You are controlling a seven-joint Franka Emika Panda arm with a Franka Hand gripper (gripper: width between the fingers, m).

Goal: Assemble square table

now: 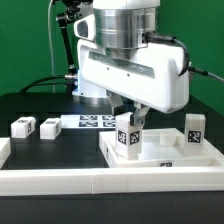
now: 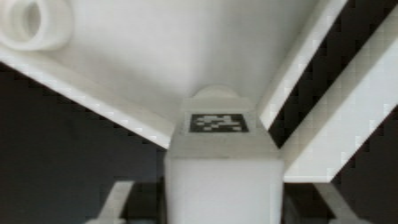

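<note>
White leg (image 1: 127,138) clamped in end effector (image 1: 128,118) at tabletop (image 1: 165,160) corner; loose legs (image 1: 22,126) only in exterior view.

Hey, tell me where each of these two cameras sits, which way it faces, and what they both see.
Exterior view: off the arm, low beyond the border wall, facing the arm; it shows the gripper holding a leg at the tabletop.
Wrist view: on the wrist, looking along the gripper at the tagged leg and tabletop; only the fingers show.
Shared: the held leg, the tabletop, the gripper.
</note>
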